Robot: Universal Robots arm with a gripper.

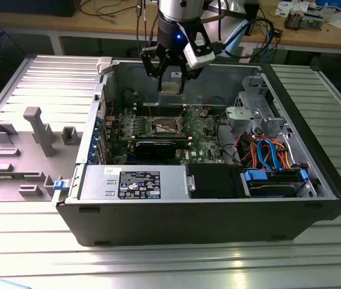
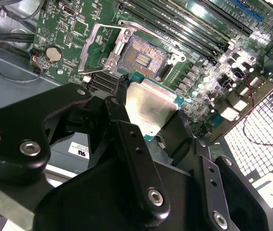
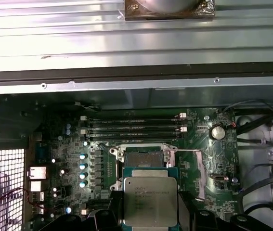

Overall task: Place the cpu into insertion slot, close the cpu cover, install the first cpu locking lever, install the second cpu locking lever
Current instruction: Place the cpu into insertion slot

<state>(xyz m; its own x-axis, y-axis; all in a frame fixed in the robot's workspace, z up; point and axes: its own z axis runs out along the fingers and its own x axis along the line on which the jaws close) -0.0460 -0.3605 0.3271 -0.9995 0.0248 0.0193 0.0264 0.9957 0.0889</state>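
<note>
- The arm (image 1: 180, 9) is a silver-grey metal tube that ends in a black collar (image 1: 169, 31).
- A small blue light (image 1: 178, 37) glows on that collar.
- A pale grey box-shaped unit (image 1: 199, 55) sits on one side of the wrist.
- Thin cables (image 1: 140, 24) run down beside the arm.
- The gripper (image 1: 171, 84) is matte black and built from jointed links that branch into two sides.
- In the second wrist view its fingers (image 2: 129, 139) are flat black bars with rounded edges and small drilled holes.
- Silver socket-head screws (image 2: 155, 196) mark the link joints, set in round black bosses.
</note>
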